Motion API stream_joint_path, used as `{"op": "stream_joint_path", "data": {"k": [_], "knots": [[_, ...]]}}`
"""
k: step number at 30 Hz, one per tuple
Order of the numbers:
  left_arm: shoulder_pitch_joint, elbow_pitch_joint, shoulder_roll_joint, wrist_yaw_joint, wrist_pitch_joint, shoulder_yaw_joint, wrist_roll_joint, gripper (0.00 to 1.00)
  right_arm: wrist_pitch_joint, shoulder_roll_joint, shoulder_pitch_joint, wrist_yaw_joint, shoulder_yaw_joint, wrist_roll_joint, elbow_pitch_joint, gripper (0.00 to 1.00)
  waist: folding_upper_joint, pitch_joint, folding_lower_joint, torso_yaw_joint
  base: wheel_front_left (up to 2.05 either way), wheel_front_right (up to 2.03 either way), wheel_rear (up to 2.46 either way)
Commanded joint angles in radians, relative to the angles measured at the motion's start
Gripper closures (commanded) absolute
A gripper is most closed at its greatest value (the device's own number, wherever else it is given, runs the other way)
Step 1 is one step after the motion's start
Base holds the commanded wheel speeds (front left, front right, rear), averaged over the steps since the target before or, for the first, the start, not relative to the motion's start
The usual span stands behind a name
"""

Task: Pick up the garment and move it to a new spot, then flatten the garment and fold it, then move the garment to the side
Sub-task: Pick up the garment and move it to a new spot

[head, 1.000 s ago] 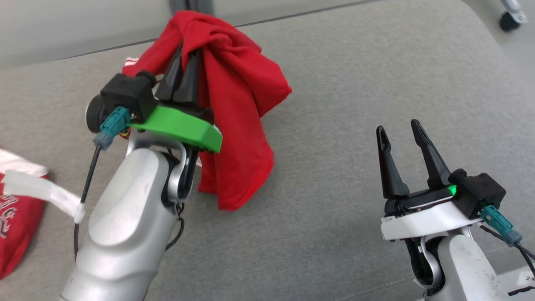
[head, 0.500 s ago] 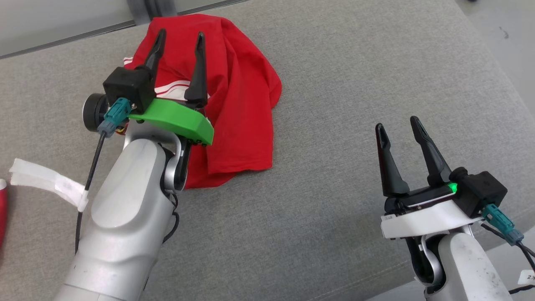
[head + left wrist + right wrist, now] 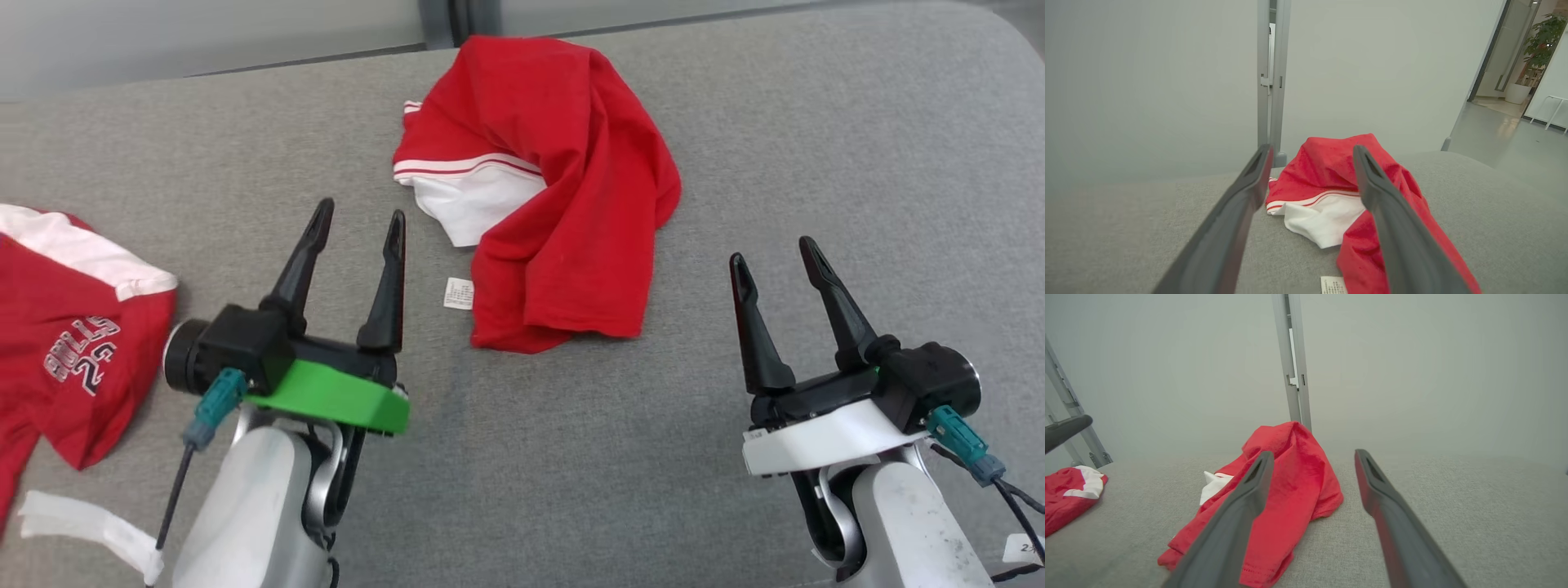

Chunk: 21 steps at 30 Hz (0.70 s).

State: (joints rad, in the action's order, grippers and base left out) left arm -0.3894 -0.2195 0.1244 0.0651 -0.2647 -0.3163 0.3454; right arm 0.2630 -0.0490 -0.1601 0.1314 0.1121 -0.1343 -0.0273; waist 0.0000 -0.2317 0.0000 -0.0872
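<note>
Looks down on a grey cushioned surface (image 3: 775,122), from a head camera that has swung since a second ago, so not all of the shift belongs to the things. Finds the red garment (image 3: 571,204) lying at the far middle in a crumpled heap, its white-trimmed panel turned out on the left side, no longer hoisted and dangling as it was a second ago. Counts the first step, picking up and moving to a new spot, as most likely done. Leaves flattening, folding and setting aside still to do.

Shows the left end effector (image 3: 362,211) drawn back to the near side, fingers spread apart and empty, clear of the cloth it clamped a second ago. Keeps the right end effector (image 3: 772,251) as before: fingers apart, holding nothing, near the heap's lower right but not touching. Probably calls next for both to find a hem or corners in a heap that hides them.

Appears to read "BULLS 23" in white print, turned sideways, on a second red garment (image 3: 65,327) at the left edge. Spots a small white care label (image 3: 459,292) just beside the heap's lower left, printed too fine to read. Catches a white tag (image 3: 1024,545) by the right arm, cut off at the edge, beginning with "2".
</note>
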Motion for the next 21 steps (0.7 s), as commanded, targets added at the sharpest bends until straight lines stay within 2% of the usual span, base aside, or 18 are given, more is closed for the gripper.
{"op": "stream_joint_path", "data": {"k": [1, 6, 15, 21], "knots": [[0.044, 0.018, -0.001, 0.014, 0.001, 0.003, -0.025, 0.0, 0.003, -0.003, 0.017, -0.001, 0.001, 0.007, -0.003, 0.0, 0.0, 0.07, 0.0, 0.084, 0.0, 0.0, 0.0], [0.161, 0.066, -0.025, 0.036, 0.001, 0.028, -0.085, 0.0, 0.003, -0.002, 0.04, -0.001, 0.004, 0.016, -0.012, 0.0, 0.0, 0.106, 0.0, 0.117, 0.0, 0.0, 0.0], [0.332, 0.141, -0.062, 0.049, 0.001, 0.093, -0.147, 0.0, 0.003, -0.002, 0.084, -0.001, 0.037, 0.004, -0.021, 0.0, 0.0, 0.158, 0.0, 0.101, 0.0, 0.0, 0.0], [0.389, 0.169, -0.073, 0.039, 0.001, 0.149, -0.124, 0.0, 0.003, -0.002, 0.114, -0.001, 0.039, -0.008, -0.027, 0.0, 0.0, 0.174, 0.0, 0.088, 0.0, 0.0, 0.0]]}}
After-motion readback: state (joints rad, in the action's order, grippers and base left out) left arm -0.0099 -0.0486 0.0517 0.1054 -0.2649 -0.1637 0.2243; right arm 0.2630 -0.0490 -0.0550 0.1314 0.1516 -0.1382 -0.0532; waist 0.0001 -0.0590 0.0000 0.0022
